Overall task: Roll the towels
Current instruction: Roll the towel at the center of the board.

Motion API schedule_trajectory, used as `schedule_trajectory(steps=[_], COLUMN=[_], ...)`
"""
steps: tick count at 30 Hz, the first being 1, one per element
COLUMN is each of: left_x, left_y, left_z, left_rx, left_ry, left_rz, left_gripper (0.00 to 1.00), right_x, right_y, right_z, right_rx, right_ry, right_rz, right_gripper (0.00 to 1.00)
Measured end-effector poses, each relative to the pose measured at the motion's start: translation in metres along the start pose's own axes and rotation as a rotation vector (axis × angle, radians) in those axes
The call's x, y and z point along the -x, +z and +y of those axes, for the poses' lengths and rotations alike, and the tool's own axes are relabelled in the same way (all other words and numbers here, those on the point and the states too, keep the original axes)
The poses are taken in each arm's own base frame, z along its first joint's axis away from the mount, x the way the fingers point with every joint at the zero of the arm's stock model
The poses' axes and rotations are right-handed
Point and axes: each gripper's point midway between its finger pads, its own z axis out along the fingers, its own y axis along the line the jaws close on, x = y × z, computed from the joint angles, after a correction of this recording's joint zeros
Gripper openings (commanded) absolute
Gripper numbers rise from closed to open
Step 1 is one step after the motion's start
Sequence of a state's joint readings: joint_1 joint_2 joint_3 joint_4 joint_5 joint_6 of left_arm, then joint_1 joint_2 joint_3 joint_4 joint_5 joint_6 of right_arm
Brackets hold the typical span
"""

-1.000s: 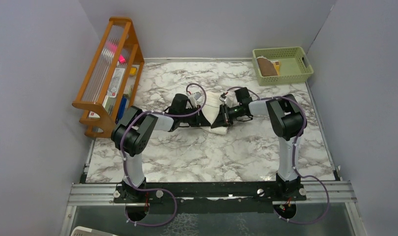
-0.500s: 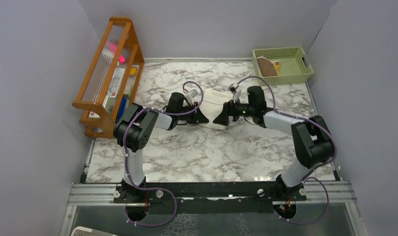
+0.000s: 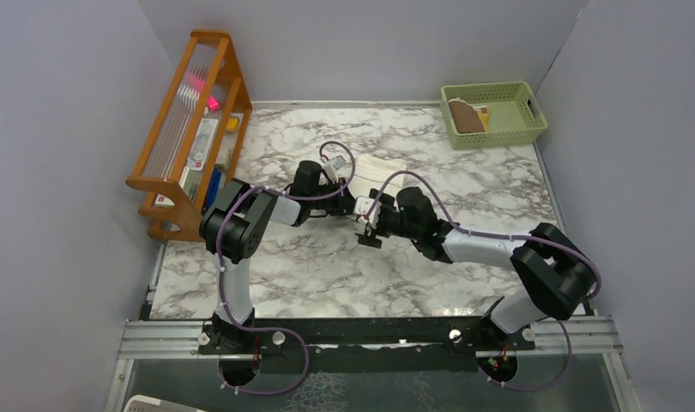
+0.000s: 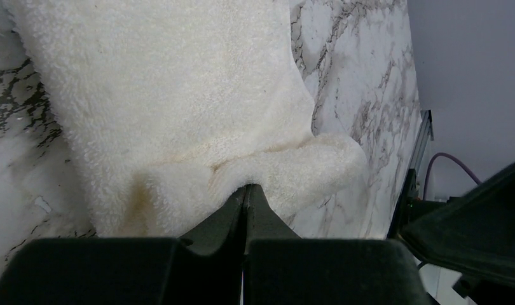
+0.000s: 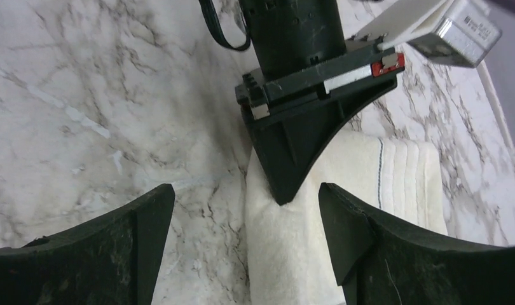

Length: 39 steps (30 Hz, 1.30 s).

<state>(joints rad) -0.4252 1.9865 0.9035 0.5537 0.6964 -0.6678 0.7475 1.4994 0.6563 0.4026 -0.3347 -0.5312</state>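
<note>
The cream towel [image 3: 380, 169] lies partly folded on the marble table [image 3: 327, 266], behind both grippers. My left gripper [image 3: 353, 203] is shut on its near folded edge; in the left wrist view the tips [image 4: 245, 189] pinch the cream towel [image 4: 178, 95] and creases run into them. My right gripper [image 3: 367, 232] stands open just in front, facing the left gripper [image 5: 280, 197]. In the right wrist view its gripper [image 5: 245, 219] straddles the edge of the cream towel [image 5: 369, 171] without touching it. The brown towel [image 3: 466, 116] lies in the green basket [image 3: 490, 88].
A wooden rack [image 3: 190, 129] with tubes and small items stands along the left edge of the table. The green basket sits at the back right corner. Grey walls close in the table on three sides. The right arm [image 4: 484, 222] shows at the left wrist view's right edge.
My right gripper has opened, let go of the cream towel and swung from its right side round to the near side. The towel now lies flatter toward the back. The left gripper stayed put.
</note>
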Motion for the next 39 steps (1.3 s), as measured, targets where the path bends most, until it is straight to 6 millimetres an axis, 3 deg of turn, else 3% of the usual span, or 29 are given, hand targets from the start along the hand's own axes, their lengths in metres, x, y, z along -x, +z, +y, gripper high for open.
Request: schedule_trajectory(steps=[8, 13, 17, 25, 32, 35, 39], left_x=[0.000, 0.000, 0.000, 0.001, 0.007, 0.008, 0.015], left_y=[0.000, 0.000, -0.001, -0.001, -0.002, -0.004, -0.013], left_z=[0.000, 0.000, 0.000, 0.001, 0.005, 0.007, 0.010], left_rx=[-0.002, -0.006, -0.009, -0.014, -0.008, -0.003, 0.014], left_ry=[0.000, 0.000, 0.001, -0.001, 0.004, -0.002, -0.028], left_rz=[0.001, 0.006, 0.009, 0.022, 0.016, 0.014, 0.004], left_gripper=[0.00, 0.00, 0.00, 0.00, 0.00, 0.00, 0.00], right_x=[-0.060, -0.078, -0.080, -0.090, -0.097, -0.098, -0.096], right_y=[0.006, 0.007, 0.010, 0.023, 0.026, 0.028, 0.029], right_z=[-0.003, -0.002, -0.006, -0.025, -0.028, -0.029, -0.030], right_rx=[-0.023, -0.010, -0.019, -0.049, -0.037, -0.025, -0.007], right_ry=[-0.128, -0.146, -0.147, -0.088, -0.013, 0.029, 0.110], right_rz=[0.230, 0.306, 0.325, 0.376, 0.419, 0.434, 0.429], right_gripper=[0.73, 0.66, 0.65, 0.49, 0.20, 0.03, 0.01])
